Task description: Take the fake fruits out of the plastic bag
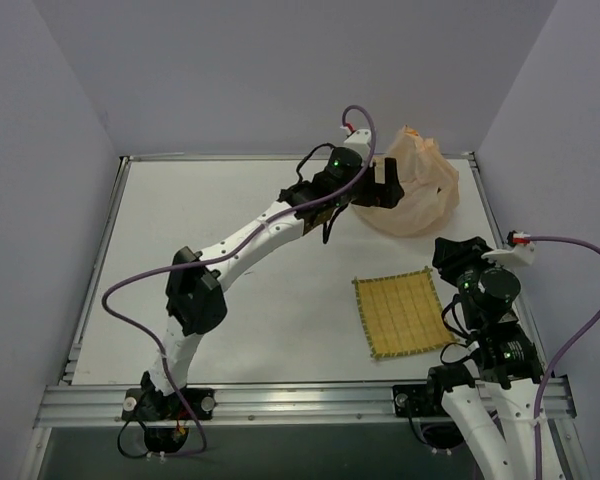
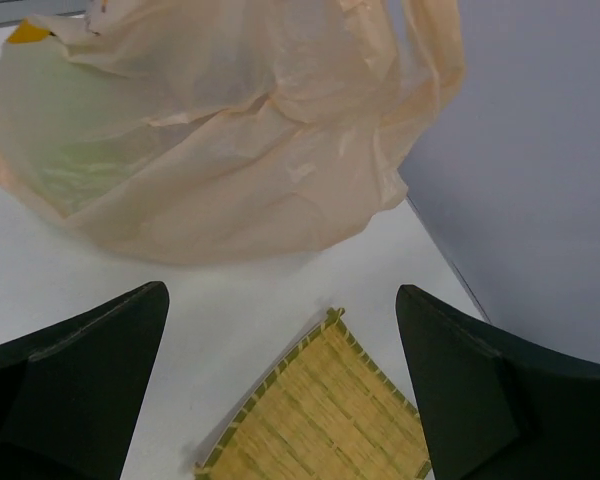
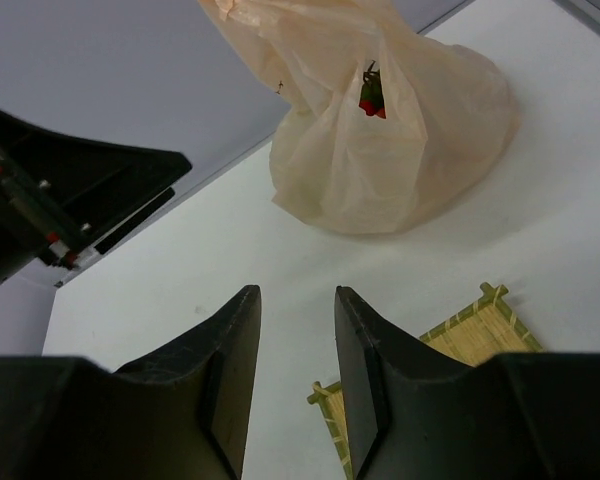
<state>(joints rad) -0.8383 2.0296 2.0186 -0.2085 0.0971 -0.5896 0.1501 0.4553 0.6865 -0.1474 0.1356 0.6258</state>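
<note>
The pale peach plastic bag [image 1: 426,192] lies bunched at the table's far right; it also shows in the left wrist view [image 2: 230,150] and the right wrist view [image 3: 390,150]. A red berry bunch with green leaves [image 3: 371,98] shows at the bag's folds. A faint green shape [image 2: 75,165] shows through the plastic. The other fruits are hidden. My left gripper [image 1: 388,190] [image 2: 282,290] is wide open and empty, just above the bag's left side. My right gripper [image 1: 450,252] [image 3: 297,292] is slightly open and empty, well short of the bag.
A square yellow woven mat [image 1: 400,315] lies on the white table [image 1: 230,280] between the bag and the right arm, seen too in the wrist views [image 2: 330,420] [image 3: 470,330]. Grey walls close in behind and at the right. The left arm [image 3: 70,190] reaches across.
</note>
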